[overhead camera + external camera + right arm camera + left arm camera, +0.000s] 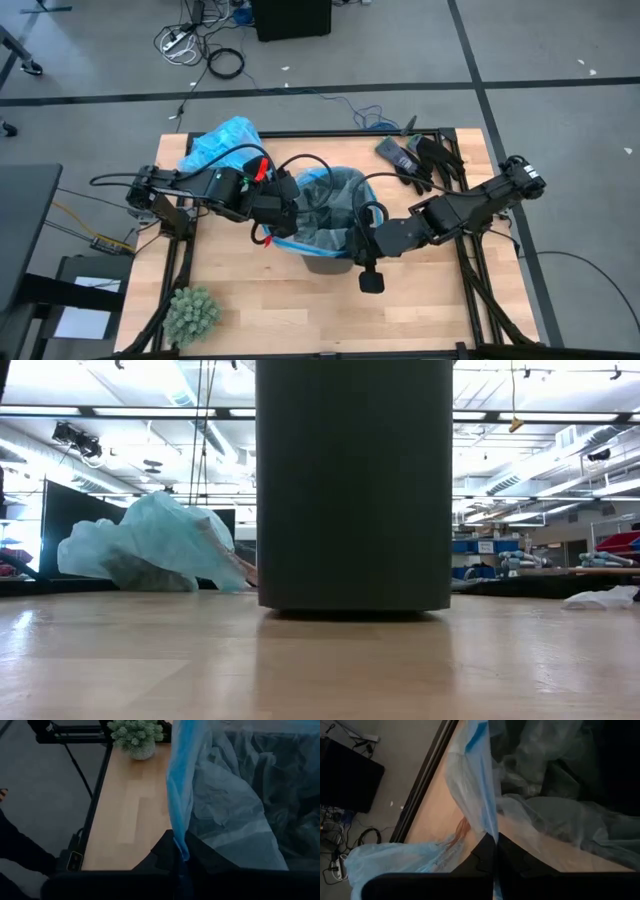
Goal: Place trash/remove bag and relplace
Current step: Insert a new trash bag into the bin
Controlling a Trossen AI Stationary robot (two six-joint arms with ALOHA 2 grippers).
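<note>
Bin [330, 262] stands at the middle of the counter [250, 310], already lined with a paler, clearer grey-blue liner [335, 205] whose blue rim [181, 795] is being drawn over the edge; both arms work at that rim from opposite sides. Left tool [495, 851] sits at the bin's left side with its fingers pressed together on a fold of the blue-edged plastic, as the left wrist view shows; right tool [179, 851] is at the front right of the rim, likewise pinching the blue edge between closed fingers.

Bright sky-blue bag [222, 143] lies crumpled on the counter at the back left, well apart from the bin, and it bulges as if full; I judge this to be the used bag, lifted out with the trash inside, though no scraps can be seen through it. So the loading and the removal look done, and the replacement is well along; what seems left is to seat the new liner's rim evenly round the whole edge and let go.

Green spiky plant ball [190, 313] sits at the front left corner; dark gloves [420, 158] lie at the back right.
</note>
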